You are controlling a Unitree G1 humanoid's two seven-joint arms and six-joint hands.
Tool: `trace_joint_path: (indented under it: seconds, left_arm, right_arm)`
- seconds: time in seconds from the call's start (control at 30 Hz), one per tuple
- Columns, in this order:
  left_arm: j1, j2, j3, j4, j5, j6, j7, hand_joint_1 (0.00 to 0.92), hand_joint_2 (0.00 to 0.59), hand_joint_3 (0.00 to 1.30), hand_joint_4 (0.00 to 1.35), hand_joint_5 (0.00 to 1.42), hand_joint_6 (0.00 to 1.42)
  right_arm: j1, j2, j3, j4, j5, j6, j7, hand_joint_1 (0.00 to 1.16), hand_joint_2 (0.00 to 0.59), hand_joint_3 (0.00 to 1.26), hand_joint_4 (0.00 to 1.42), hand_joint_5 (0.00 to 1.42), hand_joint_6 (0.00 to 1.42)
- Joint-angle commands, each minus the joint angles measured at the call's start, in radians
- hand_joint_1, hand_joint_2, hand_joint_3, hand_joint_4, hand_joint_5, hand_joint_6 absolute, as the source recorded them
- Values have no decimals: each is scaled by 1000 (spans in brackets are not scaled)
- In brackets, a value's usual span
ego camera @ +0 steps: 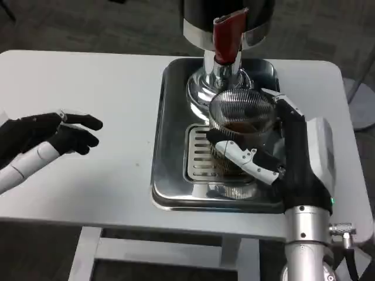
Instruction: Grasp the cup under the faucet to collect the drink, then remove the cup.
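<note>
A clear ribbed cup (pixel 239 120) with dark drink in it is held over the right side of the metal tray (pixel 170 146). My right hand (pixel 275 152) grips it, fingers (pixel 249 159) wrapped across its front. The cup sits a little right of and below the faucet with its red lever (pixel 227 36) and chrome spout (pixel 220 73). My left hand (pixel 55 136) hovers over the bare table at the left, its dark fingers loosely spread and holding nothing.
The tray's slotted drip grate (pixel 199 155) lies uncovered left of the cup. The dispenser body (pixel 228 14) stands at the back of the tray. The white table (pixel 105 93) has free room at left; its right edge is near my right forearm (pixel 304 234).
</note>
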Motion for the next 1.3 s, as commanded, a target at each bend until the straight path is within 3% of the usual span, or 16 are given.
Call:
trace_joint_path:
  seconds: [0.03, 0.9, 1.3]
  left_arm:
    - [-20, 1, -22, -3, 4, -14, -7, 0, 77, 370, 412, 421, 371]
    - [-77, -13, -137, -96, 11, -9, -17, 0, 71, 309, 310, 334, 348]
    - [-54, -5, -131, -145, 6, -2, -24, 0, 70, 301, 305, 332, 336]
  right_arm:
    - [39, -10, -18, -42, 5, 2, 9, 869, 172, 871, 1042, 1273, 1424]
    - [179, -45, -111, -286, 65, 34, 145, 849, 186, 955, 1124, 1378, 1424]
    - [262, -47, -146, -447, 102, 57, 230, 849, 197, 970, 1139, 1392, 1424]
